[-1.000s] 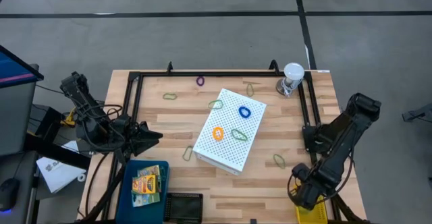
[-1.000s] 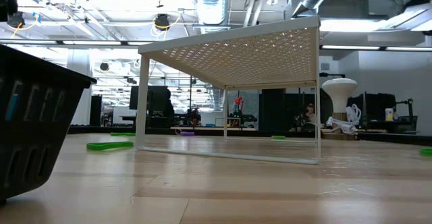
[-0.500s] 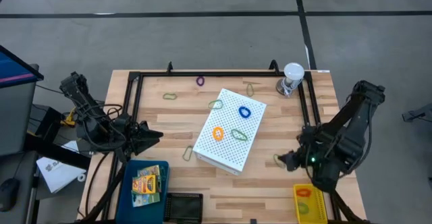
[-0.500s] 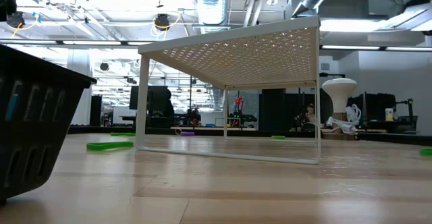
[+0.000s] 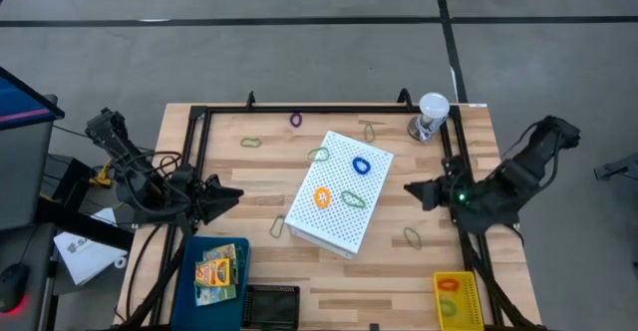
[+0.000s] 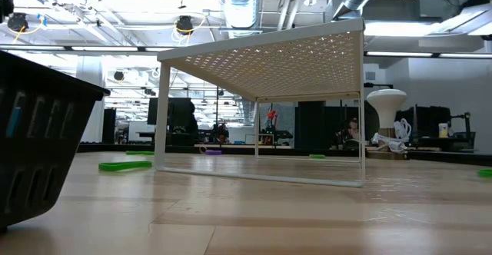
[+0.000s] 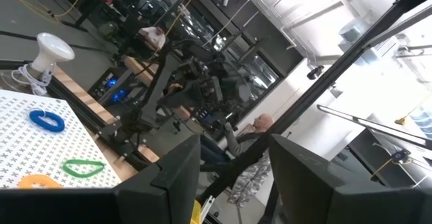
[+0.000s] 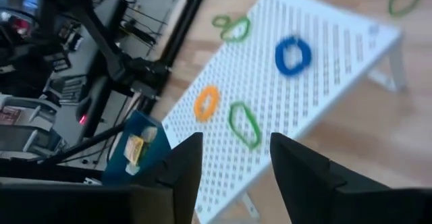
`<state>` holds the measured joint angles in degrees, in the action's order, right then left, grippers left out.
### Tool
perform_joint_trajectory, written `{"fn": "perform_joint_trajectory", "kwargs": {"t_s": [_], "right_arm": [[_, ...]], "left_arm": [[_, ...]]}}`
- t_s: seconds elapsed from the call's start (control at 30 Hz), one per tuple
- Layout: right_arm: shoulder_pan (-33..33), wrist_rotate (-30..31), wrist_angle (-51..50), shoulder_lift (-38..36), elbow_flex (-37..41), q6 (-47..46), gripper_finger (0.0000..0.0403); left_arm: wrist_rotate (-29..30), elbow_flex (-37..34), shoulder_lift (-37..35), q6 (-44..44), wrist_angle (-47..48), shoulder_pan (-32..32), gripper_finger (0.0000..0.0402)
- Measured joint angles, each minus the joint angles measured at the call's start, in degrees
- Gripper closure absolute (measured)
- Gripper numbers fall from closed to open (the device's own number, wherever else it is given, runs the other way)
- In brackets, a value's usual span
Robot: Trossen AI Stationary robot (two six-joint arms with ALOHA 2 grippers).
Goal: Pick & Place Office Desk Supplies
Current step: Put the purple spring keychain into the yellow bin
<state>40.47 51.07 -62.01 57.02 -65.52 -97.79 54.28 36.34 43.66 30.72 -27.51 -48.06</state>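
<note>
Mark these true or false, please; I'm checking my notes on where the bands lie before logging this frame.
1. Three bands lie on the white box: blue, orange and green. True.
2. The purple band lies on the white box. False: it lies on the table near the far rail.
3. The right pincer holds a band. False: it is open and empty.
4. The yellow tray holds bands. True.
5. The cup stands on the white box. False: it stands at the table's far right corner.
</note>
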Motion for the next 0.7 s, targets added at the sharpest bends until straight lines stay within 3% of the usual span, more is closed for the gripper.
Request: {"fn": "perform_joint_trajectory", "kwargs": {"t_s": [0.37,0.7], "right_arm": [[-5.10,-0.17,5.73,-8.13,0.00,19.81,0.0216],[-5.78,-0.02,6.59,-9.12,0.00,24.98,0.0226]], "left_arm": [[-0.76,0.01,0.00,1.26,0.00,5.26,0.0230],[-11.09,0.02,-0.04,4.15,0.95,15.19,0.0222]]}}
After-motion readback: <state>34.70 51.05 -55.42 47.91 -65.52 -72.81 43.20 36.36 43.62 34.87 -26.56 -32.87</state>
